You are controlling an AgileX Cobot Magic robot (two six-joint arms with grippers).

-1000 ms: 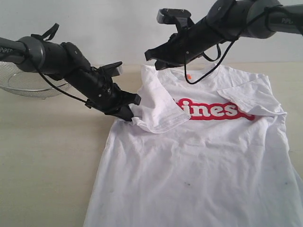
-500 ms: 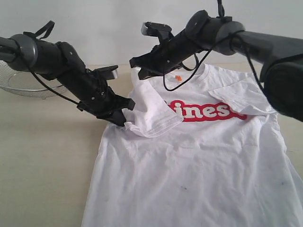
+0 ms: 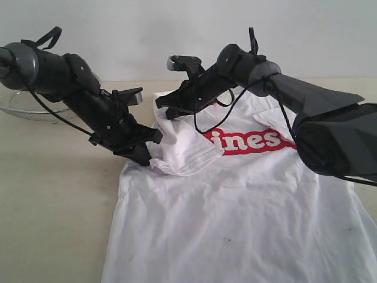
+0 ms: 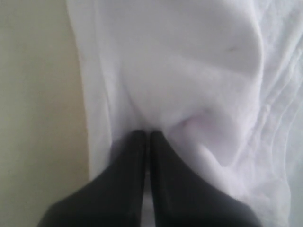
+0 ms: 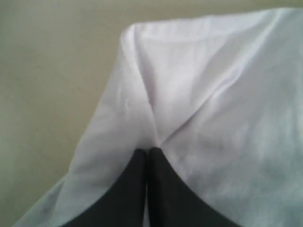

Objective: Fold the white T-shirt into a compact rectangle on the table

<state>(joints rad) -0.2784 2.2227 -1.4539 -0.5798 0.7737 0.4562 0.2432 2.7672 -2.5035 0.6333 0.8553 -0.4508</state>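
Observation:
The white T-shirt (image 3: 235, 206) lies chest up on the table (image 3: 53, 194), red lettering partly showing. Its left sleeve is folded in over the chest, covering the first letters. My left gripper (image 3: 147, 158) is shut on the shirt's side edge under that sleeve; the left wrist view has its black fingers (image 4: 135, 156) pinching white cloth (image 4: 189, 71). Reaching across the middle, my right gripper (image 3: 160, 106) is shut on the shirt at its left shoulder corner. In the right wrist view, cloth (image 5: 199, 94) puckers at the fingertips (image 5: 156, 158). The right sleeve is folded in too.
A round wire-mesh basket (image 3: 23, 101) stands at the back left behind my left arm. Bare table (image 3: 59, 236) stretches along the shirt's left side. My right arm's dark body (image 3: 336, 135) fills the right of the exterior view, with cables dangling over the collar.
Both grippers have moved left, dragging the shirt's upper left part with them. The right gripper came down from above the collar to the left shoulder corner, and the arm's body swung into view.

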